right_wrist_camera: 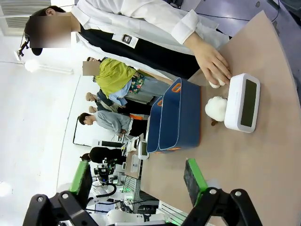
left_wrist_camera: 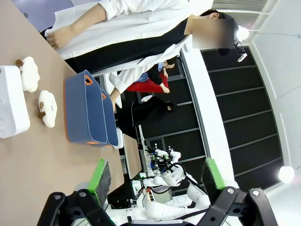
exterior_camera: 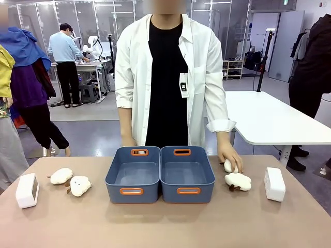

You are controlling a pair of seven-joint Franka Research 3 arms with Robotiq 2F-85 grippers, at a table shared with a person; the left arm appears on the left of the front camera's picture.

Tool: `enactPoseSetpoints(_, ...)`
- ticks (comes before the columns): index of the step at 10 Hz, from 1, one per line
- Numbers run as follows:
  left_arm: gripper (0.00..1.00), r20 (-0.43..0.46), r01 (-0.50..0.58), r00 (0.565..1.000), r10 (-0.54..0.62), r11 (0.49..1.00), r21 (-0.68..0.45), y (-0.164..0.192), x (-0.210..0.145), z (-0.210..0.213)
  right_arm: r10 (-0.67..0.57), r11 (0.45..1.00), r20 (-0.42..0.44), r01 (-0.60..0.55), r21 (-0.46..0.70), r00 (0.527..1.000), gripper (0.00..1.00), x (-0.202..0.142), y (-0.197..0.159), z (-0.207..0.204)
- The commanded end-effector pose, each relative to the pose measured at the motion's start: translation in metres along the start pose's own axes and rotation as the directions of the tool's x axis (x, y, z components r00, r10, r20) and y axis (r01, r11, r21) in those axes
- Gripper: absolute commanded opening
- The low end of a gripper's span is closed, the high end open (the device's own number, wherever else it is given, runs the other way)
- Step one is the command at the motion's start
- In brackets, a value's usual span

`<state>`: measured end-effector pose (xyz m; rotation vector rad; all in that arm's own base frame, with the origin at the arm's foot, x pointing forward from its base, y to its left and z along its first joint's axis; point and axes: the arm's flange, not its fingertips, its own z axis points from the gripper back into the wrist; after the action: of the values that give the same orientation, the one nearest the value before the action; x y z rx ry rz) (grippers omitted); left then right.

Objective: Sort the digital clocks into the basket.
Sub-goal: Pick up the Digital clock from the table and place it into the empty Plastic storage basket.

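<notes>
Front view: two white, rounded-corner rectangular plastic digital clocks stand on the brown table (exterior_camera: 165,227). The left digital clock (exterior_camera: 27,190) is set near the robot's left edge, and the right digital clock (exterior_camera: 274,184) near the right edge. Each long axis is judged to run from the near side of the table toward the far side. Two slate-blue rectangular plastic baskets with orange handle slots are placed side by side at the middle, the left basket (exterior_camera: 116,187) touching the right basket (exterior_camera: 205,187). Each clock is therefore to be carried inward. The left arm is judged nearer to the left digital clock and the right arm to the right one. A person's hand (exterior_camera: 230,155) rests on one of the fluffy cream plush toys (exterior_camera: 238,181) between the right basket and the right digital clock.

Left wrist view: the left tool (left_wrist_camera: 155,181) is held above the table with its green pads wide apart. Nothing is gripped or touched. The left digital clock (left_wrist_camera: 11,101) lies ahead, at the picture's left edge and well apart from the pads. The baskets (left_wrist_camera: 87,110) lie farther on.

Right wrist view: the right tool (right_wrist_camera: 138,183) is likewise spread wide and holds nothing. The right digital clock (right_wrist_camera: 242,102) lies ahead, off toward the picture's right, with its dark screen turned to the camera. A plush toy is seen just beside it, and the person's hand is near.
</notes>
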<state>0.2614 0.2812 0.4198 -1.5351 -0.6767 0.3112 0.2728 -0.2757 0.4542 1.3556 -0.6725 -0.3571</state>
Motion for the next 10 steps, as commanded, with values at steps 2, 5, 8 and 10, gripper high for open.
enactPoseSetpoints(2,1.00,-0.017,-0.003,1.000,0.003,1.000,-0.003,-0.001,-0.003,0.005,0.008,1.000,-0.015,-0.008,-0.003,1.000,1.00,0.000,0.003,0.004)
enactPoseSetpoints(5,1.00,-0.033,0.094,0.995,-0.089,0.978,0.186,-0.052,-0.012,-0.005,0.008,1.000,-0.015,-0.008,-0.003,1.000,1.00,0.000,0.003,0.004)
enactPoseSetpoints(8,1.00,0.020,-0.013,1.000,0.001,0.785,0.619,-0.093,0.010,-0.057,0.008,1.000,-0.015,-0.008,-0.003,1.000,1.00,0.000,0.003,0.004)
enactPoseSetpoints(10,1.00,-0.038,-0.032,0.997,0.070,0.792,0.610,-0.091,0.007,-0.062,0.008,1.000,-0.015,-0.008,-0.003,1.000,1.00,0.000,0.003,0.004)
